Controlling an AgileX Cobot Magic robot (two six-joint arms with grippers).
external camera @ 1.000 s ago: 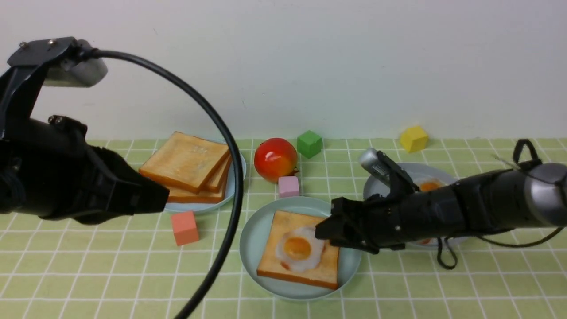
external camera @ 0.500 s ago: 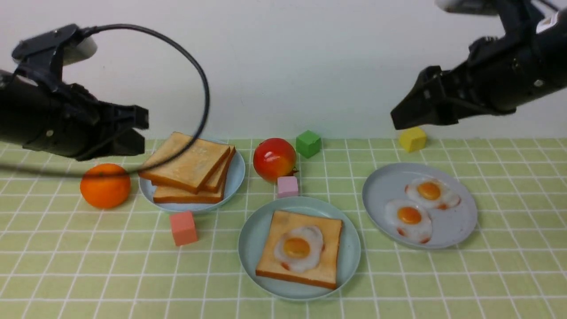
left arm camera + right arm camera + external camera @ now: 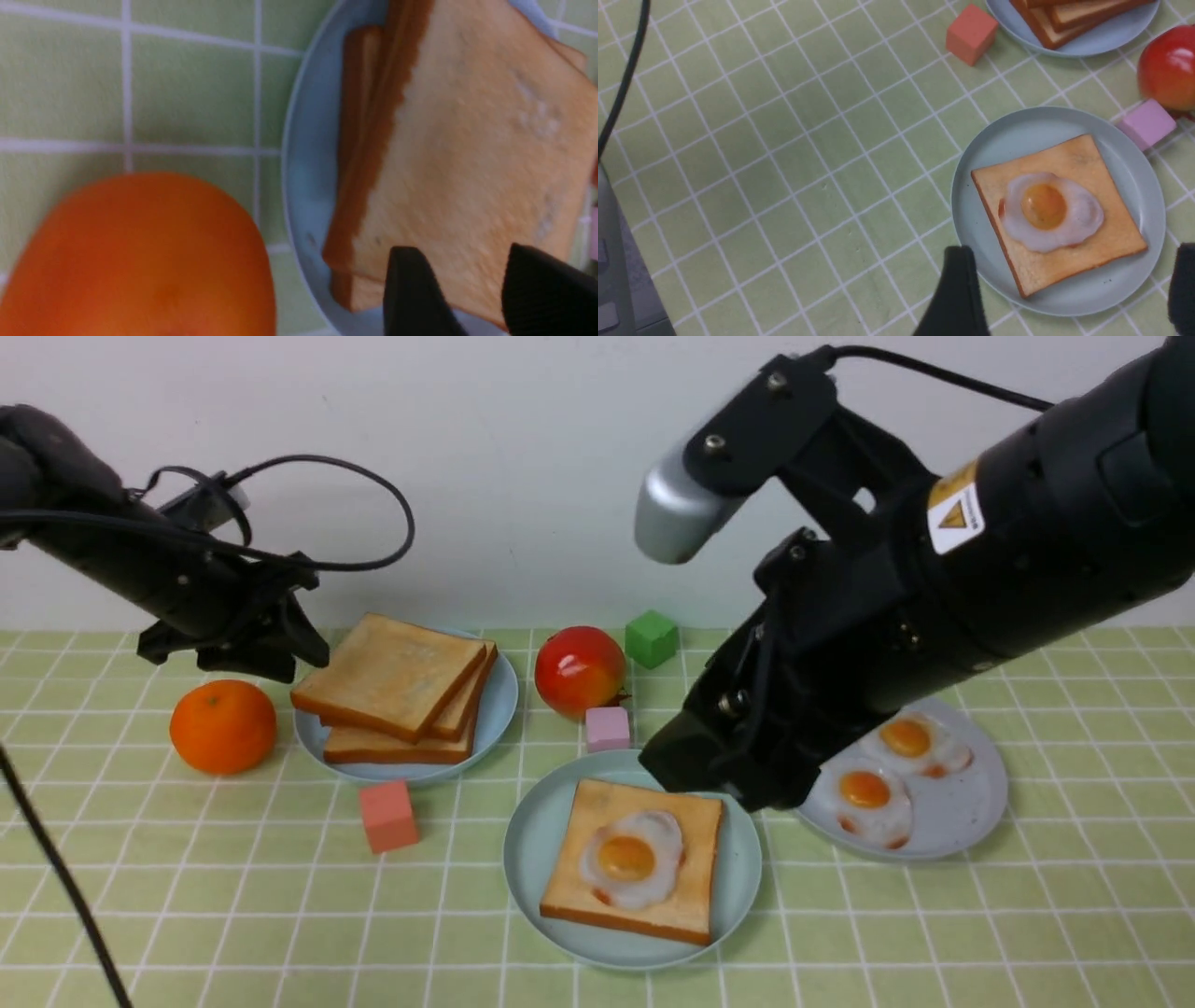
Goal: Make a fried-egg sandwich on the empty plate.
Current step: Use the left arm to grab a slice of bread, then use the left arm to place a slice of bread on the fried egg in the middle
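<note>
The pale teal plate (image 3: 523,859) sits front centre and holds one toast slice (image 3: 653,905) with a fried egg (image 3: 627,859) on top. My right gripper (image 3: 714,784) hangs open over the plate's back right rim. In the right wrist view its jaws (image 3: 1069,252) stand wide apart with nothing between them, and the plate (image 3: 994,140) lies below. A stack of loose toast (image 3: 401,686) rests on a pale-blue plate (image 3: 498,709) at the back left. My left gripper (image 3: 297,661) is at the stack's left edge, open above the top slice (image 3: 467,140), and holds nothing.
A grey-blue plate (image 3: 971,812) with two more fried eggs (image 3: 864,793) lies to the right, partly behind my right arm. An orange (image 3: 222,726), a red tomato (image 3: 579,670), a green cube (image 3: 651,637), a pink cube (image 3: 608,728) and a salmon cube (image 3: 388,815) stand around the plates.
My right gripper let go of the egg, rose to the upper right and has come back over the teal plate. My left gripper has moved to the toast stack and opened.
</note>
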